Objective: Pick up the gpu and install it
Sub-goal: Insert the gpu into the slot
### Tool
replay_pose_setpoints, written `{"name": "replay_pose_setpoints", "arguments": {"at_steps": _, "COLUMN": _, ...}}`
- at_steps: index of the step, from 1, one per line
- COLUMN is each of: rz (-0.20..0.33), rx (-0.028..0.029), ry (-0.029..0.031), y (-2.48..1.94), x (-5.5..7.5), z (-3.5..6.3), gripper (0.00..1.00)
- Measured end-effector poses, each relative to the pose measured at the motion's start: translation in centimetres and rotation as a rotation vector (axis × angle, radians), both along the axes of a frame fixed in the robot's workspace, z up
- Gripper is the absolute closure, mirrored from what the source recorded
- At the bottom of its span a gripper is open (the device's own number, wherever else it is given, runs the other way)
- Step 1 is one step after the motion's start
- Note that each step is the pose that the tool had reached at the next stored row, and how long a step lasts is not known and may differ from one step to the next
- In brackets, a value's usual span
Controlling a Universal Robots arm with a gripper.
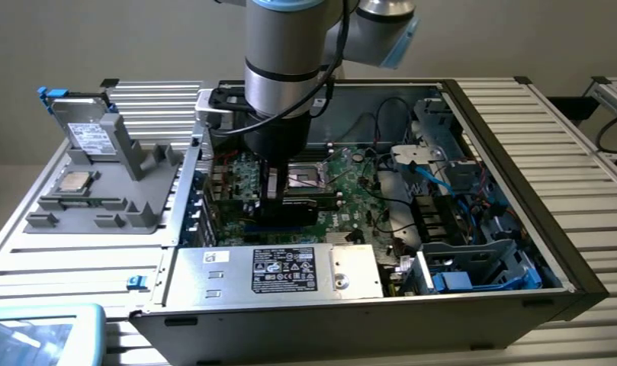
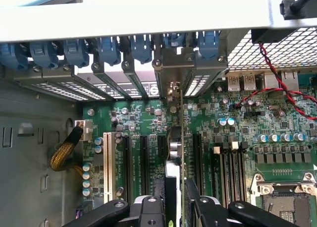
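Inside the open computer case (image 1: pixel 552 252), the arm is reaching straight down over the motherboard (image 1: pixel 349 183), with the gripper (image 1: pixel 286 191) sitting low among the expansion slots. Seen from the wrist, the gripper (image 2: pixel 181 199) is clamping the gpu (image 2: pixel 181 138), one finger pressing each face of the card. The gpu is standing upright and edge-on, lying along a black expansion slot between the neighbouring slots. Its metal end bracket (image 2: pixel 173 76) is meeting the rear wall of the case, just under the row of blue retaining clips (image 2: pixel 141 46). Whether the card edge is sitting fully in the slot cannot be told. A white slot (image 2: pixel 107 162) is lying parallel to it, well apart. The case is resting on the table (image 1: pixel 74 252), and a grey parts holder (image 1: pixel 94 198) is standing on the exterior view's left.
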State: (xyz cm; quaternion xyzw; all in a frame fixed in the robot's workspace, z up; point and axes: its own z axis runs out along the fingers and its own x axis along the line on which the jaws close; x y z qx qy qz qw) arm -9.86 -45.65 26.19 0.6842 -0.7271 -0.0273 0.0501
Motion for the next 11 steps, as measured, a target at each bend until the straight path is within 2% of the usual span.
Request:
{"name": "replay_pose_setpoints", "arguments": {"at_steps": 6, "rz": 0.000, "rx": 0.0007, "ry": 0.0017, "y": 0.01, "x": 0.00, "z": 0.00, "gripper": 0.73}}
{"name": "replay_pose_setpoints", "arguments": {"at_steps": 11, "rz": 0.000, "rx": 0.0006, "ry": 0.0026, "y": 0.21, "x": 0.00, "z": 0.00, "gripper": 0.73}}
